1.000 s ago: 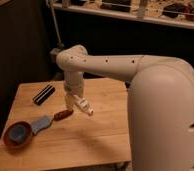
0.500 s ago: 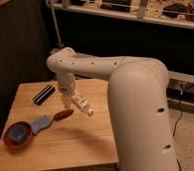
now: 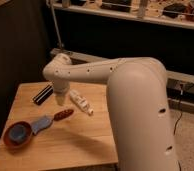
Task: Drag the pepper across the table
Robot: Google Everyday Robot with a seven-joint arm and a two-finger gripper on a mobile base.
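The pepper [image 3: 63, 114] is a small dark red chili lying on the light wooden table [image 3: 75, 145], left of centre. My gripper [image 3: 60, 100] hangs from the white arm [image 3: 90, 75], pointing down just above and behind the pepper, between a black object and a white bottle. It does not touch the pepper.
A white bottle [image 3: 80, 102] lies just right of the gripper. A black oblong object [image 3: 42, 94] lies at the back left. A red bowl [image 3: 17, 135] sits at the front left with a blue cloth-like piece [image 3: 41, 123] beside it. The arm's bulky body [image 3: 140, 120] covers the table's right side.
The arm has swung left and lower, bringing the gripper down closer to the pepper. The pepper, bottle and bowl have not moved.
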